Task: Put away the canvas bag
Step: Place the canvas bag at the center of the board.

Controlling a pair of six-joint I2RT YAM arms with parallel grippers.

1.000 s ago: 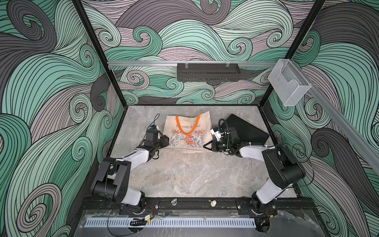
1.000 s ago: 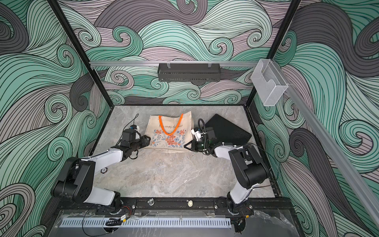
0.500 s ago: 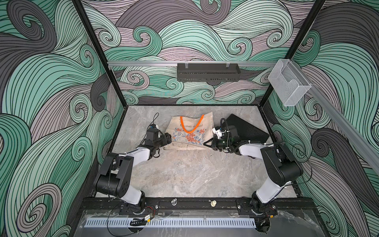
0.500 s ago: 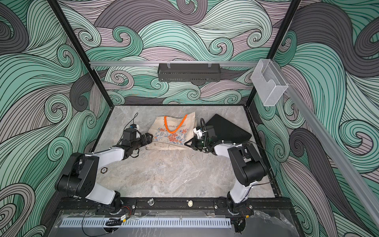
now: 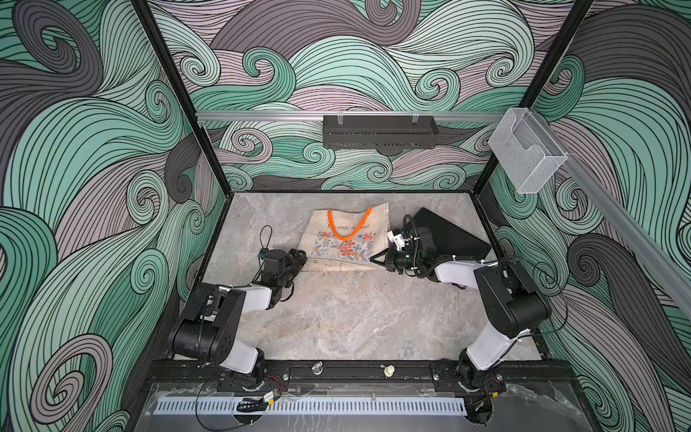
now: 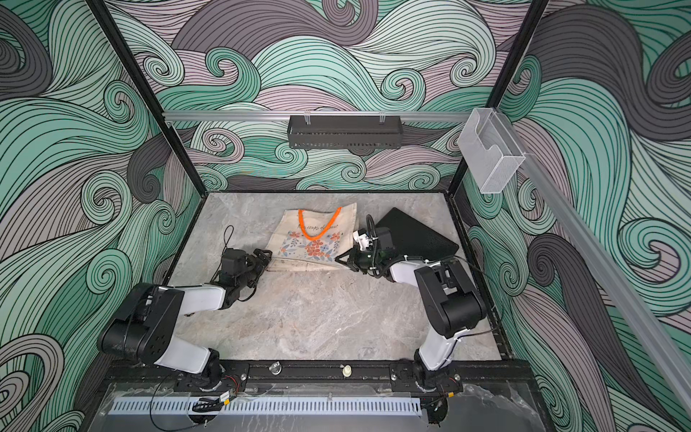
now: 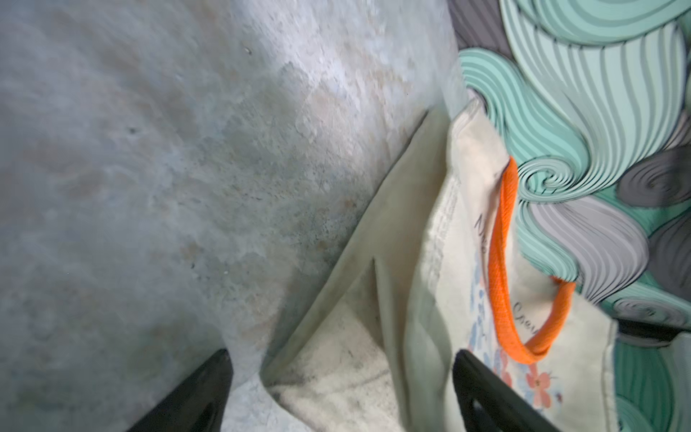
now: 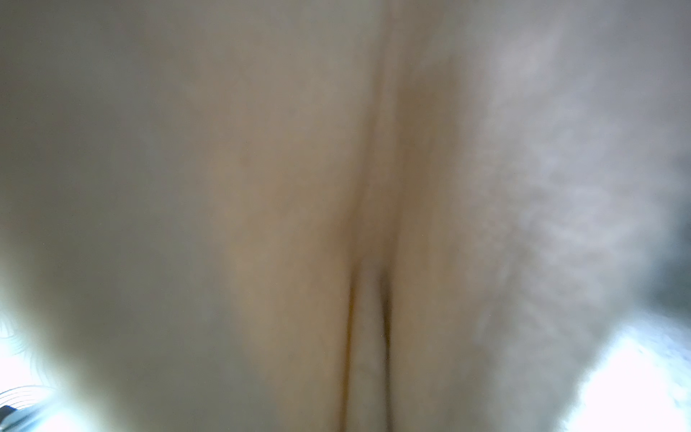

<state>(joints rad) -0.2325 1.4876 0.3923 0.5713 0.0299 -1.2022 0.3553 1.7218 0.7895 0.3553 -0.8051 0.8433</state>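
The canvas bag (image 5: 349, 239) (image 6: 318, 239), beige with orange handles and a floral print, lies near the back of the table in both top views, its near edge folded under. My left gripper (image 5: 301, 257) (image 7: 340, 377) is open at the bag's near left corner. In the left wrist view that corner (image 7: 336, 374) lies loose between the spread black fingers (image 7: 202, 392). My right gripper (image 5: 374, 259) is shut on the bag's near right corner. Blurred beige cloth (image 8: 261, 187) fills the right wrist view and hides that gripper's fingers.
A flat black ribbed box (image 5: 450, 235) lies right of the bag, behind my right wrist. A black rack (image 5: 379, 131) hangs on the back wall's rail. A white mesh holder (image 5: 527, 149) sits on the right rail. The side walls are close to both arms.
My left gripper has opened and let go of the bag's left corner. The bag, lifted and tilted half a second ago, is still tilted. My right gripper stays shut on its corner.
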